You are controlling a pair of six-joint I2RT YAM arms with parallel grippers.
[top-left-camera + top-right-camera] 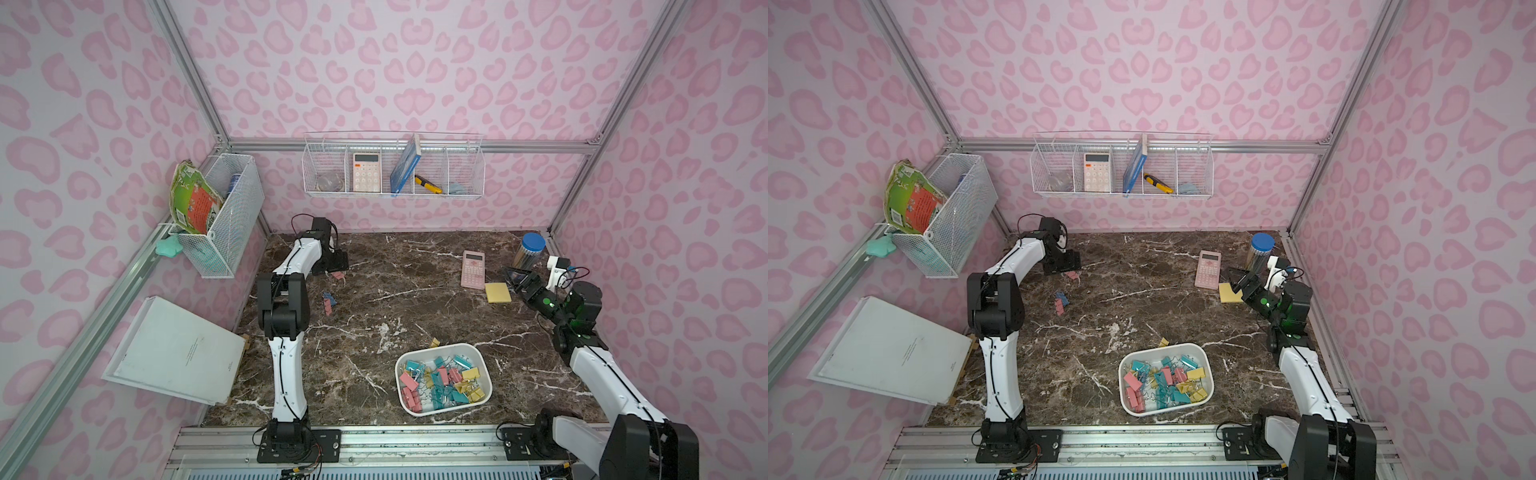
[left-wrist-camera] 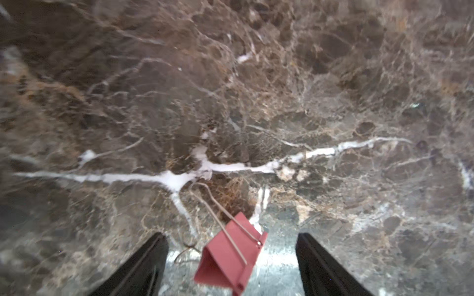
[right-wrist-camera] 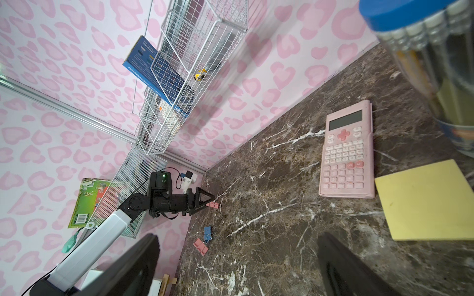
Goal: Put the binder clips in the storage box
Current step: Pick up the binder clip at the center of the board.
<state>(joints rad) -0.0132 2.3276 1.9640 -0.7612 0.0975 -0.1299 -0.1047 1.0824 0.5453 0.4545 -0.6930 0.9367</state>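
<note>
The left jaws stand open astride a pink clip (image 2: 228, 258). Neither side touches it, and nothing is held. The clip lies skewed on the counter (image 2: 333, 102), with its wire handle pointing away from the wrist.

1. Centre the jaws on the clip body.
2. Rotate the wrist until the jaws meet its flat faces squarely.
3. Lower close to the counter, then close.

The right jaws stand wide open and empty beside the sticky-note pad (image 3: 425, 200). The storage box (image 1: 485, 374) sits well apart, near the front edge, and holds most of the clips.
</note>
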